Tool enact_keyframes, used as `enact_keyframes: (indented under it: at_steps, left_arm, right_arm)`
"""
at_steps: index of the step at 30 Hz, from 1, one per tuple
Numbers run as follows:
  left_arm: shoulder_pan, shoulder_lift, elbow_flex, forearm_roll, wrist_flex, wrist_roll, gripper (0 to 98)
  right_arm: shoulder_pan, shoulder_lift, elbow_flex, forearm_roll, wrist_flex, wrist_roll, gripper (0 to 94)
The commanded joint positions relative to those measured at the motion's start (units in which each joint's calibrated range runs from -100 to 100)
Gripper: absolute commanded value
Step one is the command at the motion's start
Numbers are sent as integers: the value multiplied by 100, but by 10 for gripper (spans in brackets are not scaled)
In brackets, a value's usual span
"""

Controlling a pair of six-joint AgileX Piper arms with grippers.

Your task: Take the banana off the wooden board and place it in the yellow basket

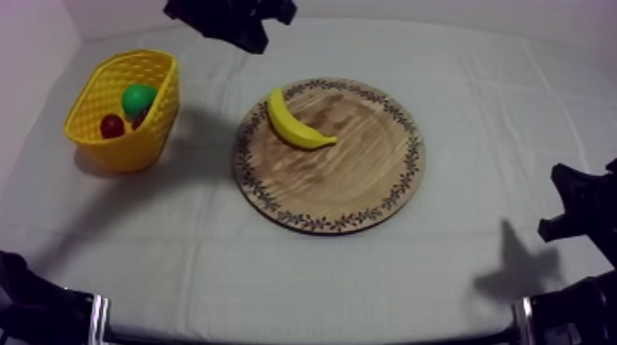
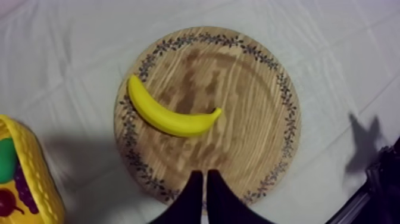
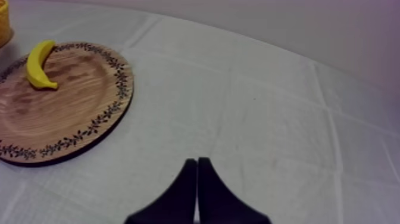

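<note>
My left pincer (image 2: 202,174) hangs over the wooden board (image 1: 349,174), fingers pressed together on nothing, lined up for the banana (image 1: 298,124) on the board's far-left part. The yellow basket (image 1: 138,147) stands to the board's left, so I judge the carry short. My right pincer (image 3: 196,161), likewise closed and empty, sits clear at the right.

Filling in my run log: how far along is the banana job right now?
Done: nothing yet; the curved yellow toy banana lies on the round wooden board with a patterned rim. In hand: the left gripper hovers above the board's rim, shut on nothing. Left: open, grasp, lift and drop the banana in the yellow lattice basket. The right gripper sits shut over the cloth.
</note>
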Motion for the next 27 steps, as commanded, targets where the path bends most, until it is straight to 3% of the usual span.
enact_keyframes:
  at_steps: [1,3,5,12,15,18,27]
  left_arm:
    - [-4,155,-103,51,24,86,0]
    - [-18,239,-180,90,35,253,0]
    - [-26,300,-275,78,40,629,0]
    - [-27,394,-667,-65,154,2598,0]
    - [-25,412,-837,-68,268,3233,0]
    - [-16,445,-1017,-71,313,3568,0]
    - [-37,514,-865,-56,373,4085,44]
  right_arm:
    - [1,0,5,-2,3,1,3]
    - [1,0,5,-2,3,1,3]
    - [1,0,5,-2,3,1,3]
    - [1,0,5,-2,3,1,3]
    - [1,0,5,-2,3,1,3]
    - [1,0,5,-2,3,1,3]
    - [1,0,5,-2,3,5,3]
